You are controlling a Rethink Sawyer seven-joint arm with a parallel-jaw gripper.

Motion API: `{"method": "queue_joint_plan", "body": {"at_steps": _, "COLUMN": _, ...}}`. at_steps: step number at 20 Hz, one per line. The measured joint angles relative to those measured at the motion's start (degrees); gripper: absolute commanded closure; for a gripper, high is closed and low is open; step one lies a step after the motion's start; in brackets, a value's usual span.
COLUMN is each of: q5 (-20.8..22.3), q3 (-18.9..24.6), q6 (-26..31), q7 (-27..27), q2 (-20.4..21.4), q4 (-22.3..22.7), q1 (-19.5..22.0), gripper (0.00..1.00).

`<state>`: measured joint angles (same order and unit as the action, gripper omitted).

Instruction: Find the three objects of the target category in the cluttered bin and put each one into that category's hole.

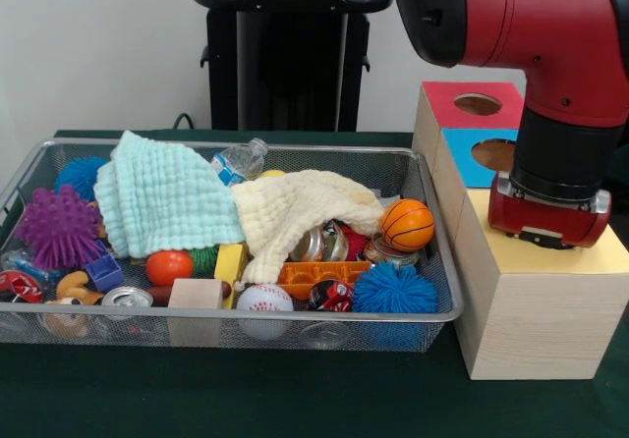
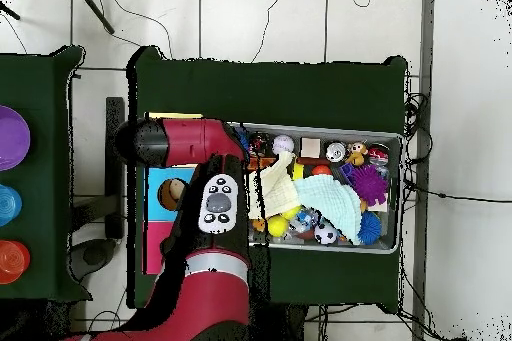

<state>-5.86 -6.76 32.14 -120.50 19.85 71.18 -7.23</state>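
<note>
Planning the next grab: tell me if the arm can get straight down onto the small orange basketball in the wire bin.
Probably yes: the small orange basketball lies uncovered on top of the clutter, with the yellow cloth only beside it.

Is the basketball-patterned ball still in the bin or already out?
In. The orange ball sits inside the wire bin near its box-side end, beside the yellow cloth; nothing holds it.

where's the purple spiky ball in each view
Front view: the purple spiky ball lies at the left end of the mesh bin, below the blue spiky ball.
Overhead view: it is at the bin's right end.
Shared landmark: the light blue cloth lies beside it in both.
</note>
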Motion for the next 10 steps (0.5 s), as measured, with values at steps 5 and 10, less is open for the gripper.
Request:
{"method": "queue_joint_plan", "body": {"at_steps": 5, "q5": 0.02, "q3": 0.04, "q6": -0.73, "q7": 0.0, "q2": 0.12, "q4": 0.38, "q1": 0.02, "gripper": 1.0}}
{"method": "queue_joint_plan", "body": {"at_steps": 10, "q5": 0.02, "q3": 0.28, "q6": -1.47, "q7": 0.0, "q2": 0.37, "q4": 0.93, "q1": 0.21, "gripper": 1.0}}
